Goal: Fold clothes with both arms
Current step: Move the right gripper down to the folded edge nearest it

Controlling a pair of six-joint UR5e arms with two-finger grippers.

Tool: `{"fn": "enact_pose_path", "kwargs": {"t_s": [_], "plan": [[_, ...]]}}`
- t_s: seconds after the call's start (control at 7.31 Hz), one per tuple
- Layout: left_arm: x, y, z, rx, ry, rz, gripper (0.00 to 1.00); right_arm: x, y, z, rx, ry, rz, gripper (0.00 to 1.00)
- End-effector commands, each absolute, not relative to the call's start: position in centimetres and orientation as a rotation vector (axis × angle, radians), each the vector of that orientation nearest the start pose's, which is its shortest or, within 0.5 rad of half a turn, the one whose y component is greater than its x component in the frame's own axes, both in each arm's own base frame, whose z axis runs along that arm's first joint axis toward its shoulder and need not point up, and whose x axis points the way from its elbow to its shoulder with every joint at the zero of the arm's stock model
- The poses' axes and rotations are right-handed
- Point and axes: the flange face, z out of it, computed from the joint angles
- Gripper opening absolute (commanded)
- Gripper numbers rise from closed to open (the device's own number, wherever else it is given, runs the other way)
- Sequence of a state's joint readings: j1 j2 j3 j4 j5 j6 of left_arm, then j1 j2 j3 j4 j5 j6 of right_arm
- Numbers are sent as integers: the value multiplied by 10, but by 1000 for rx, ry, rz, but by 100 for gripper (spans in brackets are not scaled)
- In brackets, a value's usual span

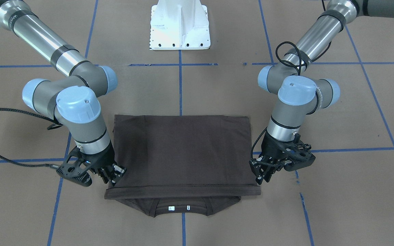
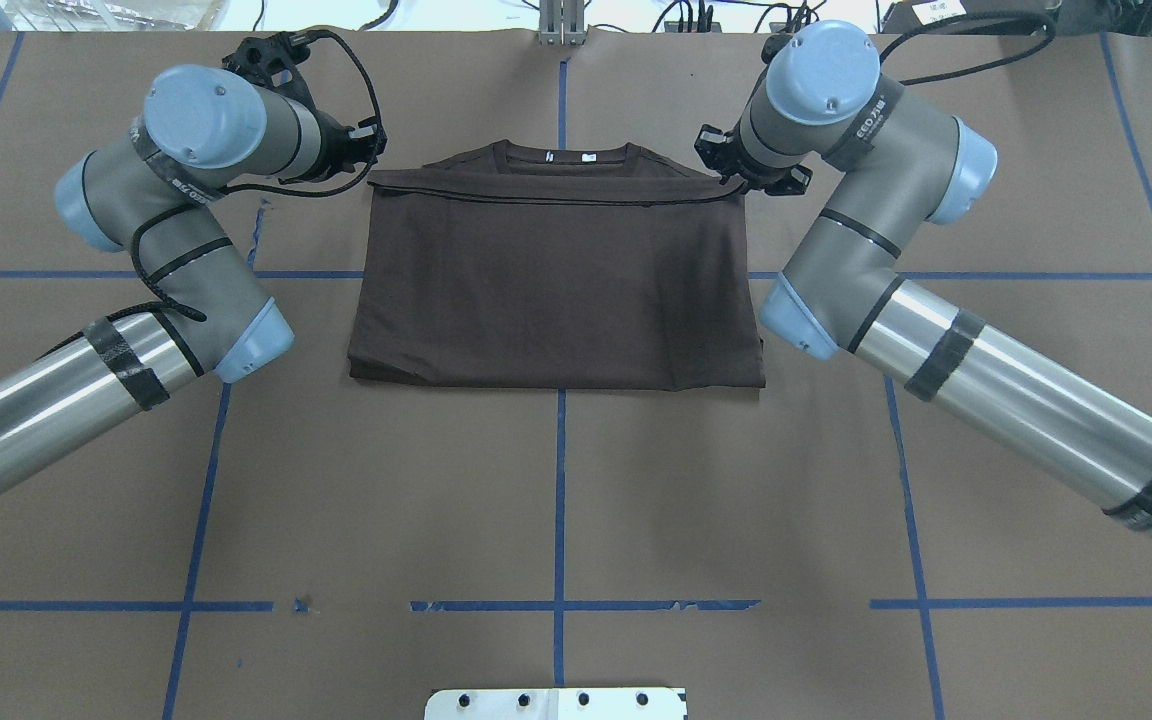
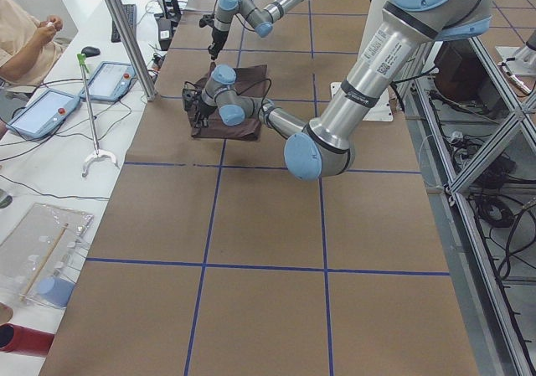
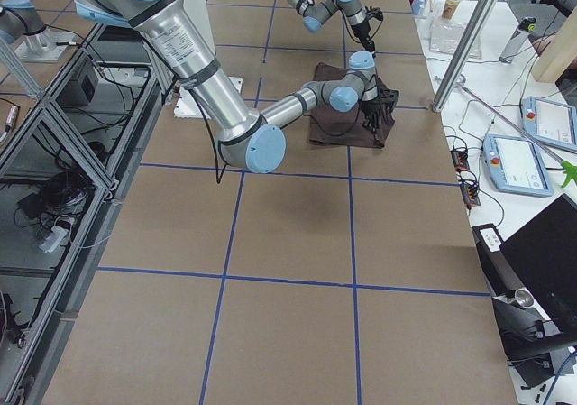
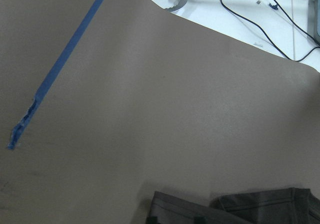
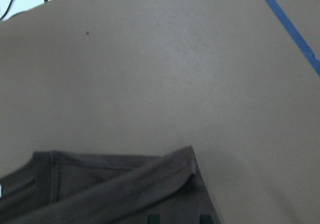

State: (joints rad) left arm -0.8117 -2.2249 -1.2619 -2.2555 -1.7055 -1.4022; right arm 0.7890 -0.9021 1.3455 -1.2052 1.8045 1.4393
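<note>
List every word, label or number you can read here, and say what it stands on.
"EED", then unclear characters: on the black band around the right arm near its wrist.
Too small to read: the white neck tags inside the T-shirt collar.
Too blurred to read: lettering on the left arm tube.

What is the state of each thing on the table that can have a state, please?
T-shirt: folded flat, with the top layer laid up near the collar.
Collar: showing beyond the folded edge, with the white tags visible.
Left gripper: open, at one corner of the folded edge.
Right gripper: open, at the other corner.
</note>
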Motion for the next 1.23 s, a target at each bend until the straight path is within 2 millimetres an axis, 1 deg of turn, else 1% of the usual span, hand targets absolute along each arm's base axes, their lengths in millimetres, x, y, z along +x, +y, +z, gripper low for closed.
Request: {"fn": "enact_pose_path", "kwargs": {"t_s": [0.0, 0.14, 0.27, 0.41, 0.55, 0.68, 0.82, 0.96, 1.09], "plan": [[437, -635, 338, 379, 979, -515, 39, -450, -540, 341, 119, -874, 497, 58], [437, -634, 340, 377, 978, -514, 39, -457, -526, 340, 76, -889, 554, 58], [437, -634, 340, 379, 982, -513, 39, -454, -497, 358, 54, -879, 540, 58], [437, -634, 340, 378, 982, -515, 40, -443, -482, 357, 54, -894, 530, 58], [436, -634, 339, 382, 984, -514, 40, -453, -471, 353, 42, -898, 519, 58], [437, -633, 339, 380, 985, -514, 40, -467, -461, 357, 27, -893, 510, 57], [437, -633, 339, 380, 985, -514, 40, -470, -460, 361, 24, -885, 507, 57], [437, -632, 338, 377, 989, -521, 40, -466, -458, 362, 21, -886, 505, 57], [436, -632, 337, 373, 993, -531, 40, -464, -456, 367, 17, -881, 507, 50]]}}
